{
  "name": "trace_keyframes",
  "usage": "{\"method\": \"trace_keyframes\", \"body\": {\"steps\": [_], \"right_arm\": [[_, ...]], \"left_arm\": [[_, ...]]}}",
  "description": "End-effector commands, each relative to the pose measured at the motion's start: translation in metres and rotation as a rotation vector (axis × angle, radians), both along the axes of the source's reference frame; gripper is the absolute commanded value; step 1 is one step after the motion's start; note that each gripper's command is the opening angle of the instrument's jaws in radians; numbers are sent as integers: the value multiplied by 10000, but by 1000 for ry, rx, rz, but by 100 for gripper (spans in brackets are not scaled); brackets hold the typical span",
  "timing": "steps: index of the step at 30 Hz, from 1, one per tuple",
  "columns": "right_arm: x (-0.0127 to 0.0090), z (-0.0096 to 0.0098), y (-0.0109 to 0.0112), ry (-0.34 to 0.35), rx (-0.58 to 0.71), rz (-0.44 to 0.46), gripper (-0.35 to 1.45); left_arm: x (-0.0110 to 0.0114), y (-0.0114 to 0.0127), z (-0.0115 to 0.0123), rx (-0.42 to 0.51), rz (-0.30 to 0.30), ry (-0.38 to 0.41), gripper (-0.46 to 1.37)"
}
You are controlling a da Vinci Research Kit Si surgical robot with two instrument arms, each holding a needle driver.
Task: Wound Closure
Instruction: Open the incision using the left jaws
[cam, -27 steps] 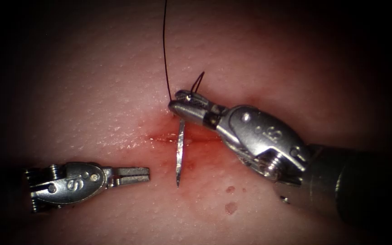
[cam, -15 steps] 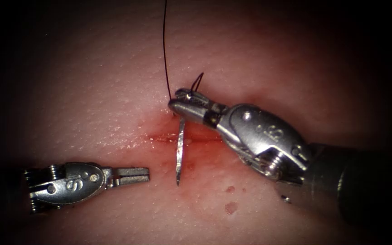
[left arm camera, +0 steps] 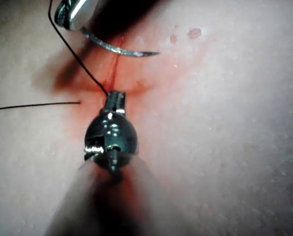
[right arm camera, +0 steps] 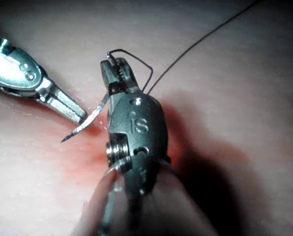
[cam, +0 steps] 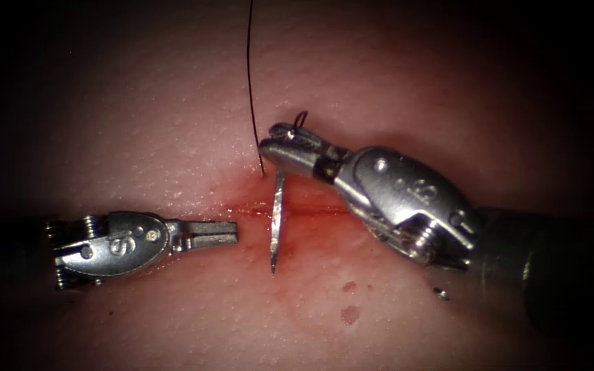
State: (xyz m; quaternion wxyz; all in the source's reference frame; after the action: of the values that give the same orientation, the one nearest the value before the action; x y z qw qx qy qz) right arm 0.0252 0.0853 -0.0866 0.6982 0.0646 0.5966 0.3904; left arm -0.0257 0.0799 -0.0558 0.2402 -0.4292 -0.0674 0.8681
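At the left of the endoscope view, my left tool (cam: 225,233) is lying low over the tissue (cam: 139,124), left of the needle. Its jaws are pressed together and are gripping nothing. Its tip is pointing toward the needle and stopping just short of it.

The tissue surface is showing pale and pebbled, reddening toward the middle. The cut (cam: 304,210) is running as a thin horizontal line, with red fluid (cam: 311,240) spreading around and below it and two small red spots (cam: 349,315) sitting lower down.

The needle (cam: 276,223) is hanging across the cut, point down, clear of the tissue as far as I am able to judge. My right tool (cam: 276,141) is clamping it near its thread end, just above the cut. The thread (cam: 248,75) is rising from there to the upper edge, with a small loop (cam: 300,118) standing over the jaws.

The surroundings beyond the tissue are lying in darkness.
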Motion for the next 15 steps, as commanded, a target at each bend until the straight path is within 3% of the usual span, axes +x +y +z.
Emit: {"method": "trace_keyframes", "body": {"steps": [1, 6, 10, 15], "right_arm": [[0, 0, 0, 0, 0, 1, -35], [-1, -4, -1, 1, -11, -3, -35], [-1, -6, -1, 3, -11, -1, -35], [-2, -6, -1, 1, -15, -4, -35]], "left_arm": [[-1, 2, 2, 4, 14, 13, -35], [-2, 11, 16, 1, 10, 79, -35], [-4, 14, 25, 24, 44, 114, -35], [-5, 17, 37, 20, 54, 122, -35]]}}
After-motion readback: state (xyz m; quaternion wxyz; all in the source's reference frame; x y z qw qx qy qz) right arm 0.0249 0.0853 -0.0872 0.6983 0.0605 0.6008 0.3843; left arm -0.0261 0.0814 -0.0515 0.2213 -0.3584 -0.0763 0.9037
